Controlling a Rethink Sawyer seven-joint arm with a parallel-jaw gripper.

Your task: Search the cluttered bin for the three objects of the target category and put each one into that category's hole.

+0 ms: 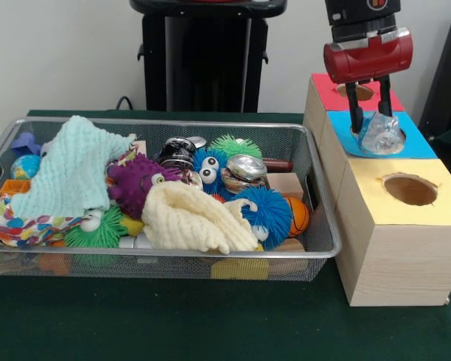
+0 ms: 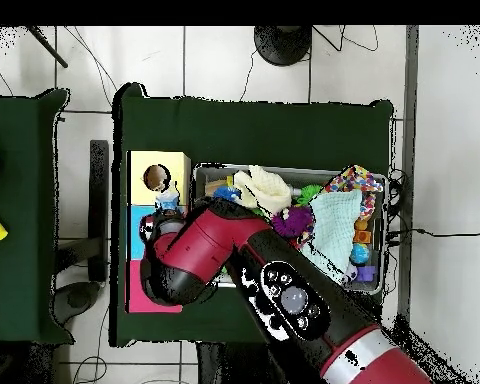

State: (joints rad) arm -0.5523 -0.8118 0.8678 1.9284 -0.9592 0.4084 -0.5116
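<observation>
My gripper (image 1: 370, 120) hangs over the blue-topped section (image 1: 417, 139) of the wooden box and is shut on a clear wrinkled plastic bottle (image 1: 381, 135), held at that section's hole. In the overhead view the bottle (image 2: 168, 203) shows just past the arm's red wrist (image 2: 174, 250). The wire mesh bin (image 1: 319, 195) stands left of the box, full of toys and cloths. No other clear bottle shows in it; any are hidden under the clutter.
The box also has a red section (image 1: 331, 94) behind and a yellow section with an open hole (image 1: 410, 189) in front. The bin holds two silver cans (image 1: 244, 169), fuzzy spiky balls (image 1: 270, 214), a cream cloth (image 1: 192, 218) and a pale green cloth (image 1: 71, 165).
</observation>
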